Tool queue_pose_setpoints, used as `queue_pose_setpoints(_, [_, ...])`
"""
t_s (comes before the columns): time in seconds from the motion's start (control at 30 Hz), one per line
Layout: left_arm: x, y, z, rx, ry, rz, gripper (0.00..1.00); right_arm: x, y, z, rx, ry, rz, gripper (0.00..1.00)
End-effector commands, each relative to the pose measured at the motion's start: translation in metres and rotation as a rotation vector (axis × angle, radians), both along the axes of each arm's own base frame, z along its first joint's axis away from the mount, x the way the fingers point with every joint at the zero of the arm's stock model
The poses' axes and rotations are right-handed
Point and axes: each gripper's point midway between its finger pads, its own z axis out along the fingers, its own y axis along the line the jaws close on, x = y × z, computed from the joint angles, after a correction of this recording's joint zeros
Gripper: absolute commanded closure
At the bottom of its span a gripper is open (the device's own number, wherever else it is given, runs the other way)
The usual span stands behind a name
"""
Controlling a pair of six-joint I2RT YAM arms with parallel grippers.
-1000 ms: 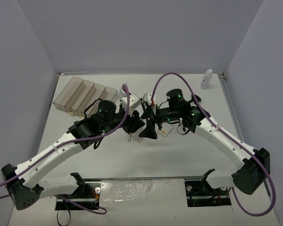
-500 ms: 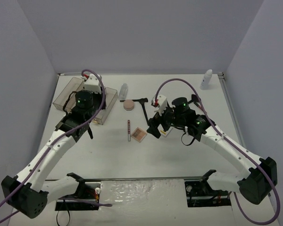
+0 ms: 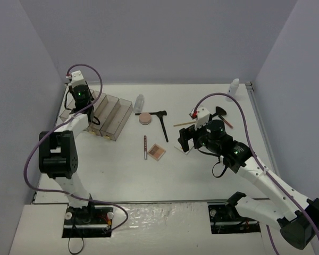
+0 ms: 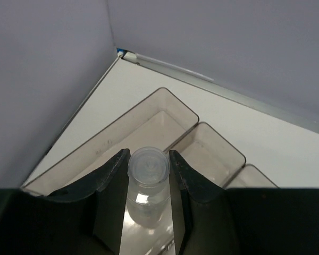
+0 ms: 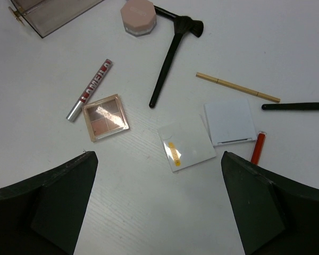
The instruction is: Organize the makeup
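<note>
My left gripper (image 3: 78, 104) is shut on a small clear bottle (image 4: 147, 201) by its cap and holds it upright over the end compartment of the clear organizer tray (image 4: 170, 101), at the table's far left (image 3: 115, 115). My right gripper (image 5: 158, 156) is open and empty above a white pad with a yellow mark (image 5: 185, 145). Beside that pad lie a plain white pad (image 5: 230, 121), a red stick (image 5: 258, 147), a tan pencil (image 5: 237, 87), a square palette (image 5: 105, 117), a red tube (image 5: 89, 88), a black brush (image 5: 173, 50) and a round pink compact (image 5: 138, 15).
Another clear bottle (image 3: 139, 101) lies by the tray's right end. A white bottle (image 3: 233, 88) stands at the far right back edge. A second black brush (image 3: 223, 113) lies right of my right wrist. Grey walls close in the table at the left, back and right.
My left arm has swung from the table's middle to the far-left tray with the bottle in its grip. My right arm has drawn back to the right, uncovering the palette and pencils.
</note>
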Motion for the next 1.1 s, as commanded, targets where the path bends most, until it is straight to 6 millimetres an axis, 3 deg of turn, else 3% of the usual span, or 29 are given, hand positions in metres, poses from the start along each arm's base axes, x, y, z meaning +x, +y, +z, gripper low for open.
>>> queue_pose_setpoints(0.0, [0.039,0.028,0.131,0.028,-0.435,0.043,1.0,0.014,-0.006,0.01,0.028,-0.057,-0.075,0.0])
queue_pose_setpoints(0.1, [0.048,0.044,0.145,0.014,-0.485,0.062,1.0,0.014,-0.004,0.001,0.016,-0.036,-0.069,0.0])
queue_pose_setpoints(0.23, [0.053,0.05,0.167,0.04,-0.528,0.053,1.0,0.015,-0.002,-0.008,0.001,-0.013,-0.06,0.0])
queue_pose_setpoints(0.33, [0.066,0.051,0.165,0.045,-0.519,0.032,1.0,0.017,-0.002,-0.012,-0.01,-0.006,-0.064,0.0])
queue_pose_setpoints(0.47, [0.087,0.05,0.131,0.009,-0.483,0.017,1.0,0.019,-0.002,-0.016,-0.022,0.002,-0.072,0.0])
queue_pose_setpoints(0.63, [0.089,0.054,0.094,-0.029,-0.446,0.053,1.0,0.018,-0.003,-0.019,-0.024,0.01,-0.077,0.0])
queue_pose_setpoints(0.9, [0.08,0.051,0.076,-0.036,-0.416,0.044,1.0,0.017,-0.004,-0.023,-0.025,0.017,-0.079,0.0])
queue_pose_setpoints(1.07, [0.091,0.048,0.054,-0.047,-0.382,0.022,1.0,0.015,-0.005,-0.028,-0.027,0.027,-0.082,0.0])
